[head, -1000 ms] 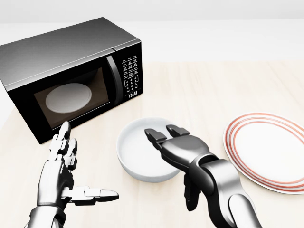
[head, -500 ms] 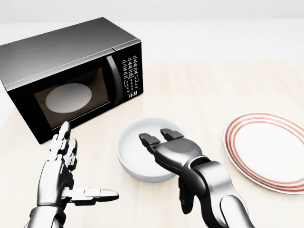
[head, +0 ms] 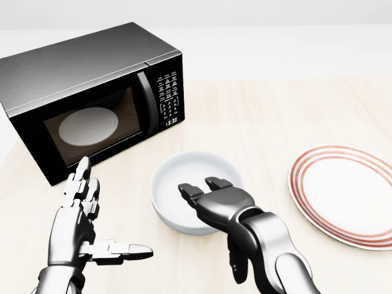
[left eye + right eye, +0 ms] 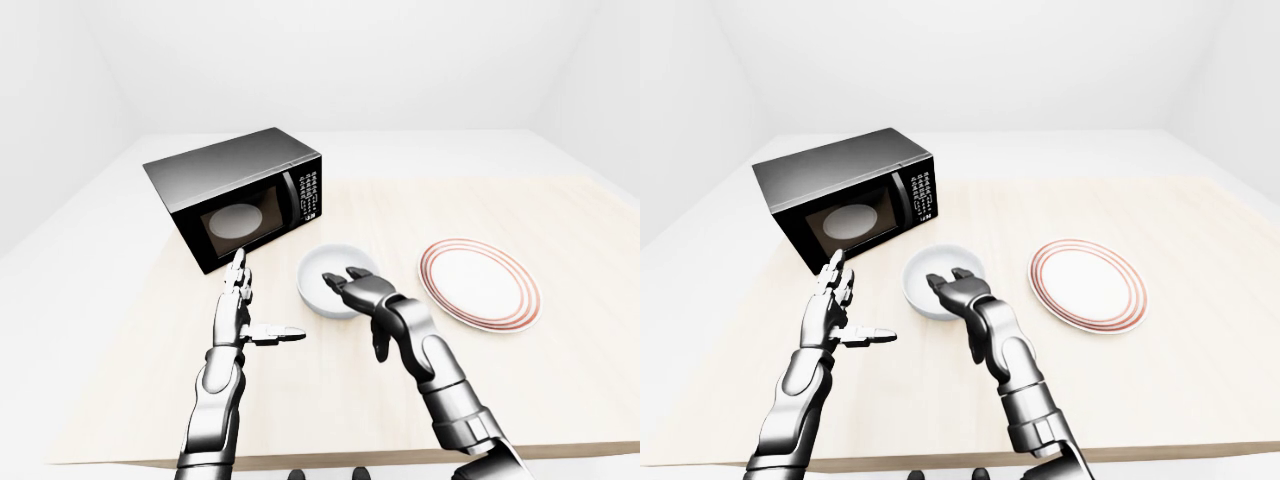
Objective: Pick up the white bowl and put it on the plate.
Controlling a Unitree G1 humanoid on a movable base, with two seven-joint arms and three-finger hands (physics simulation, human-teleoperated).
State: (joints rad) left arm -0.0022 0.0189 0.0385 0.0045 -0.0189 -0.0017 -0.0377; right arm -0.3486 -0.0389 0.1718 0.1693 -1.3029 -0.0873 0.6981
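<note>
A white bowl [image 3: 184, 180] stands on the light wooden table, in the middle of the head view. A white plate [image 3: 343, 193] with red rings lies to its right, apart from it. My right hand [image 3: 203, 188] hangs over the bowl's near rim, its fingers curled and open, with the thumb hanging below the palm; it holds nothing. My left hand [image 3: 86, 214] is open at the lower left of the head view, fingers up and thumb out, clear of the bowl.
A black microwave [image 3: 92, 92] with its door shut stands at the upper left, a white turntable showing through its window. The table's [image 4: 560, 400] near edge runs along the bottom of the left-eye view.
My right hand has drawn back toward the bottom of the head view and to the left, from over the bowl's middle to its near rim. The left hand, bowl and plate have not moved.
</note>
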